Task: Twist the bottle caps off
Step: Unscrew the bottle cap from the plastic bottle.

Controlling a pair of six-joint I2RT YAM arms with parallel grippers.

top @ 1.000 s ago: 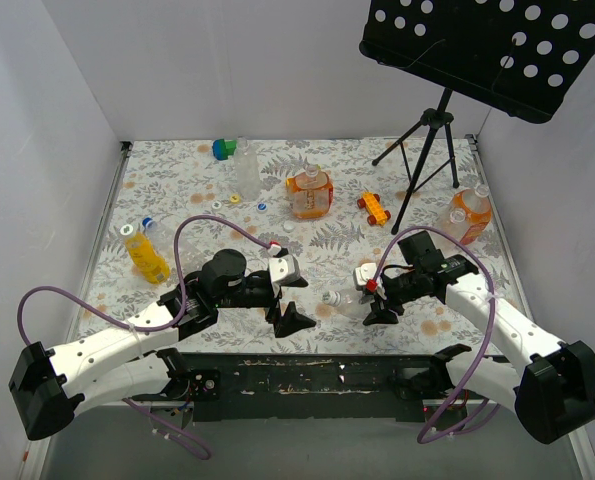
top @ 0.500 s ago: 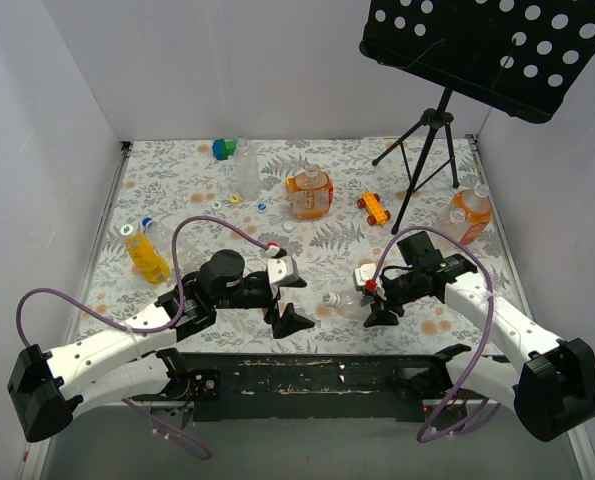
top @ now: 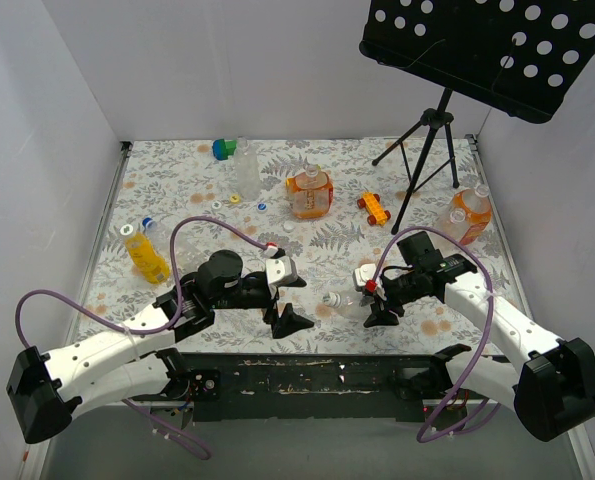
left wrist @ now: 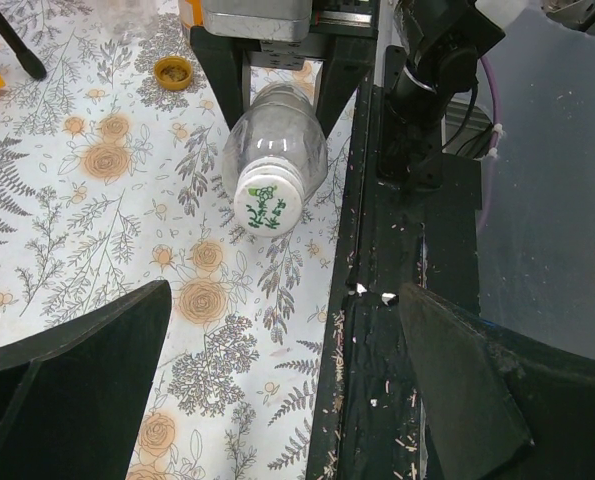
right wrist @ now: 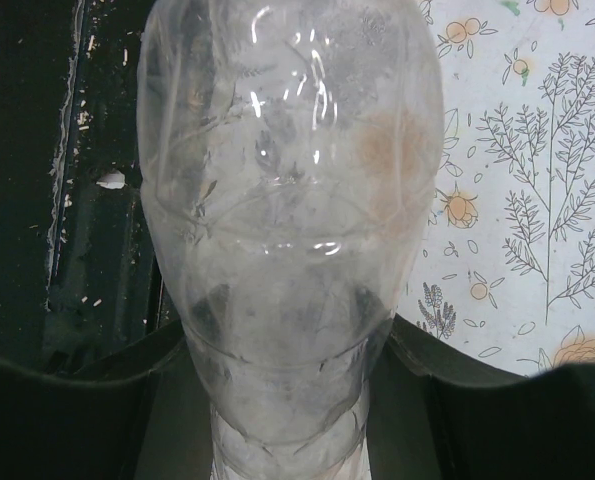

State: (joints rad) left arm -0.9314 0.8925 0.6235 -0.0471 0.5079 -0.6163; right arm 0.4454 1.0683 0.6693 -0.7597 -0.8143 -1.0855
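My right tool (top: pixel 369 302) grips the clear bottle (top: pixel 347 300) on its side, low over the near edge of the desk (top: pixel 327 250). The white cap (top: pixel 330 298) points across at my left tool (top: pixel 299 301). Over the last second the right arm has held the bottle still, so the cap now sits about as close to the left tool as it did. The left arm has barely shifted.

My left tool is spread wide and holds nothing. From the left wrist, the white cap (left wrist: pixel 267 208) faces me squarely, ahead of the tips and not yet between them. The cap looks fully seated on the neck.

I judge the handover line-up is nearly done. Next the left tool needs to advance, close around the cap and twist it while the right holds the body firm.
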